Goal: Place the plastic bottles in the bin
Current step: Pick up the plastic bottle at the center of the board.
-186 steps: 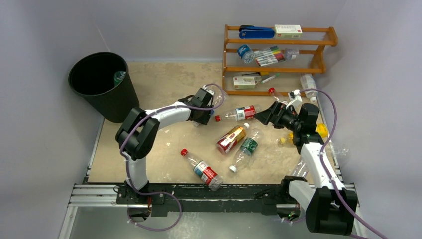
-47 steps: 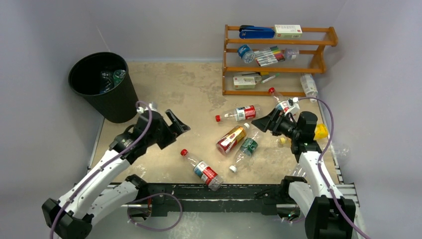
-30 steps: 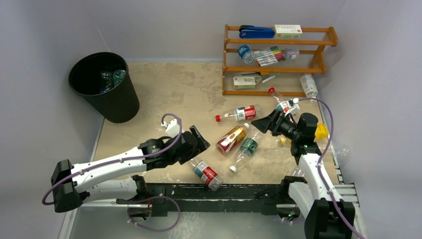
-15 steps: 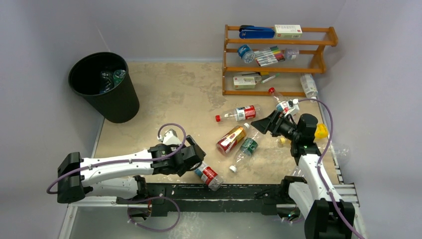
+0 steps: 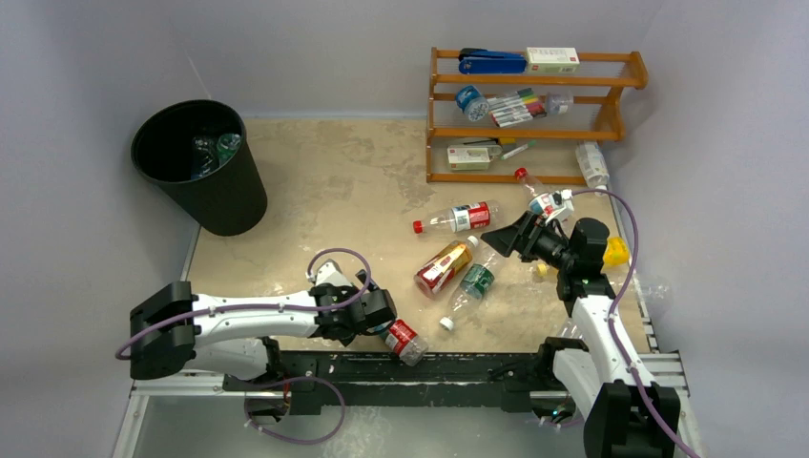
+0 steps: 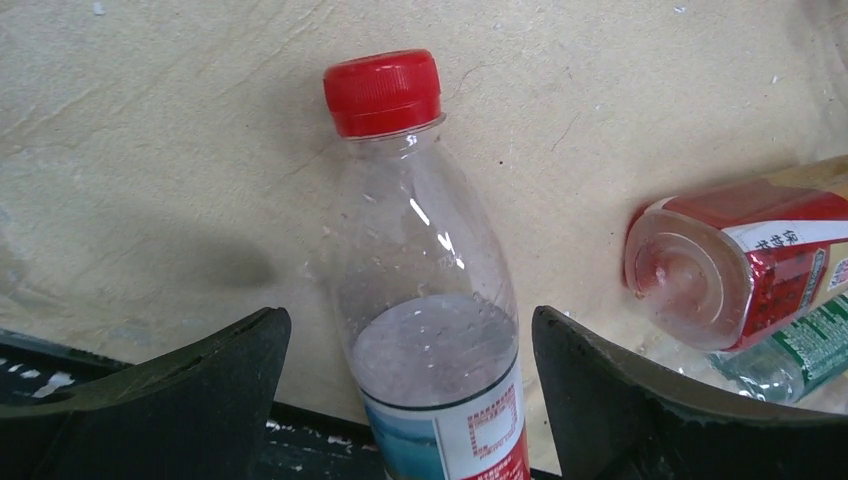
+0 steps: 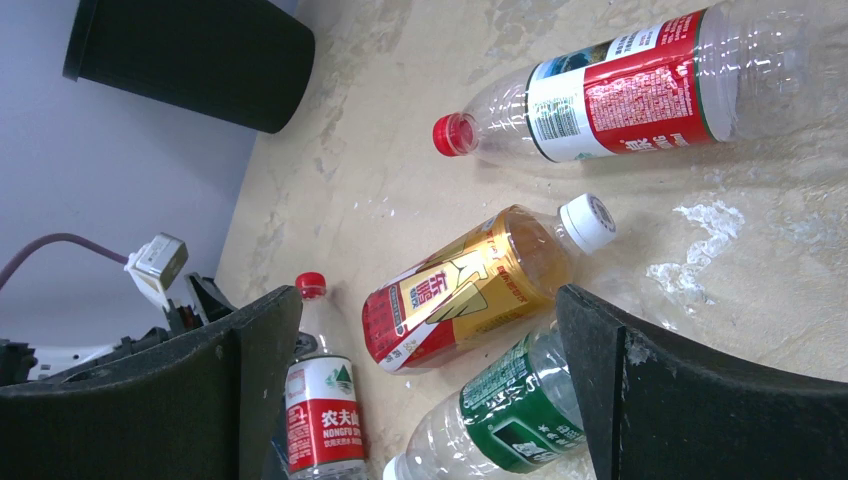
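Arms: two, both reaching out over the table (image 5: 324,181).
Left gripper (image 6: 408,322): jaws apart, one finger on each side of the red-capped bottle (image 6: 430,300). Neither finger appears to touch it. The gripper sits low at the near edge.
Right gripper (image 7: 430,298): jaws wide apart with nothing between them, raised over the table's right side and facing the middle cluster.
Bin (image 5: 200,176): one, black and round, upright at the far left corner, well apart from both grippers.
Bottles in the bin: at least two clear ones show inside the rim. An exact count cannot be made.
Bottles in the middle cluster: four, all lying down. They are the red-capped bottle, an amber bottle (image 7: 480,285) with a white cap, a green-labelled bottle (image 7: 500,420) just beside the amber one, and a red-labelled bottle (image 7: 600,90) farther back.
Bottles at the right: one yellow bottle (image 5: 618,251) beside the right arm, one clear bottle (image 5: 591,164) by the rack's foot, and one more partly behind the right gripper.
Rack (image 5: 630,72): one, orange wood, at the far right.
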Tool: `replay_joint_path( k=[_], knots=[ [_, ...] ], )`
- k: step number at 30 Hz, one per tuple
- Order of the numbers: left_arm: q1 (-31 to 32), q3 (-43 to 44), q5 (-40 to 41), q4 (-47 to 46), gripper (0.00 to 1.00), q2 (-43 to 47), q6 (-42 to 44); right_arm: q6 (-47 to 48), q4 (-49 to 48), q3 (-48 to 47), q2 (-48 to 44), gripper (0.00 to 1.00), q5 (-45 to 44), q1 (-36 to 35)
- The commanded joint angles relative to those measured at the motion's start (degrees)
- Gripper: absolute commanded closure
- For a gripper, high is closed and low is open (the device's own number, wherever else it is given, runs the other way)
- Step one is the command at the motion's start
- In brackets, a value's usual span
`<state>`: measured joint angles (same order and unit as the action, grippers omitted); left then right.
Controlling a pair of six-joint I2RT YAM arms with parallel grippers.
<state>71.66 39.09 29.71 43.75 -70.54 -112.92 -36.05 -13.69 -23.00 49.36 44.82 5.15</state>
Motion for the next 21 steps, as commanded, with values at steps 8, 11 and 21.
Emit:
replay_joint_path(
  k=[8,11,21],
  knots=[
    [-2.68,-0.45,6.42,-6.14,0.3,-4.27,4.75,1.06,0.16,-0.61,-1.84,0.0,1.81,-0.37],
    [-6.05,-0.2,6.78,-6.22,0.4,-2.21,9.7,1.07,0.88,-0.87,-2.28,0.0,1.77,-0.32],
    [-15.78,14.13,13.83,5.01,0.45,3.03,29.47,1.16,2.63,-2.1,-2.62,0.0,1.35,-0.35]
  ],
)
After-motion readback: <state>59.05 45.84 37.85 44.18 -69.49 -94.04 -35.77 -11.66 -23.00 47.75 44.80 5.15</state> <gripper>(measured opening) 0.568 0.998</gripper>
